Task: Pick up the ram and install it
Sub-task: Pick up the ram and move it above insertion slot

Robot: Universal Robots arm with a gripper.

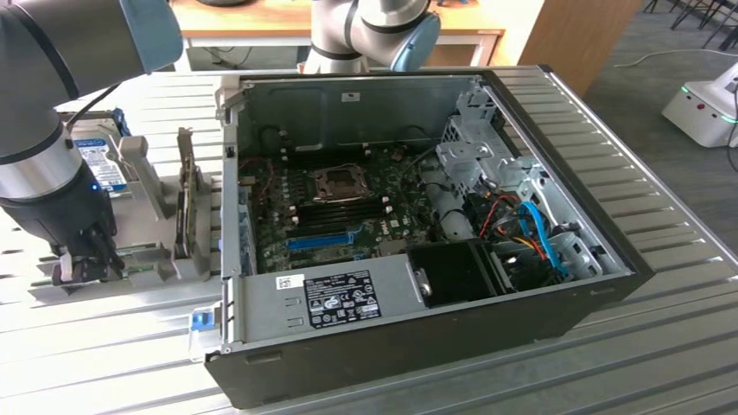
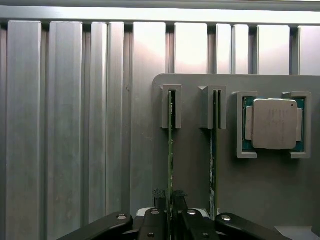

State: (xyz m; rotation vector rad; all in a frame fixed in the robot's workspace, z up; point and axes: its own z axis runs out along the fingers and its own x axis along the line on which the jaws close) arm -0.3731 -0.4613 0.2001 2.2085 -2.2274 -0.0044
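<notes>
The ram (image 2: 170, 150) is a thin green stick standing on edge in a slot of the grey holder plate (image 2: 192, 170). My gripper (image 2: 170, 201) straddles its near end, and the two fingertips (image 2: 159, 196) press against its sides, so it is shut on the ram. The stick still sits in its slot. In the exterior view the gripper (image 1: 83, 264) is low over the holder, at the exterior view's left of the open computer case (image 1: 427, 233). The arm hides the ram there.
A look-alike green stick (image 2: 213, 150) stands in the neighbouring slot, and a silver processor (image 2: 274, 123) lies in a frame beside it. A blue-labelled hard drive (image 1: 102, 164) stands behind the gripper. The motherboard (image 1: 346, 207) lies exposed in the open case, which stands on the ribbed metal table (image 1: 645, 346).
</notes>
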